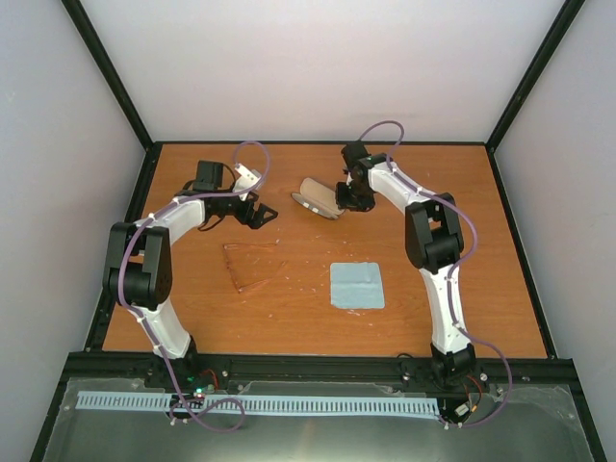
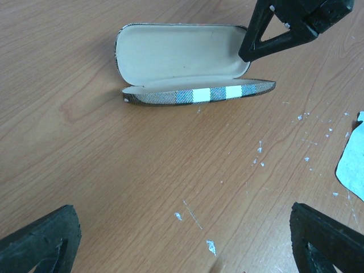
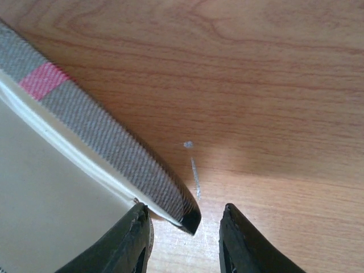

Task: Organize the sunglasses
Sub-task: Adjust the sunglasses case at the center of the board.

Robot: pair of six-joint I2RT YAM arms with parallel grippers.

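Soft, even light from above fills the top view: the pale walls (image 1: 318, 67) look bright and slightly washed out, shadows on the wooden table (image 1: 289, 327) are faint, the sunglasses (image 1: 252, 246) barely stand out from the wood, and the wide lens makes the walls lean outward at the edges. The left wrist view is sharp, with the open case (image 2: 176, 57) dropping a soft shadow to its left and its pale stripes glaring pure white. The right wrist view is very close and slightly soft, with shade on the far wood and a brighter band nearer.
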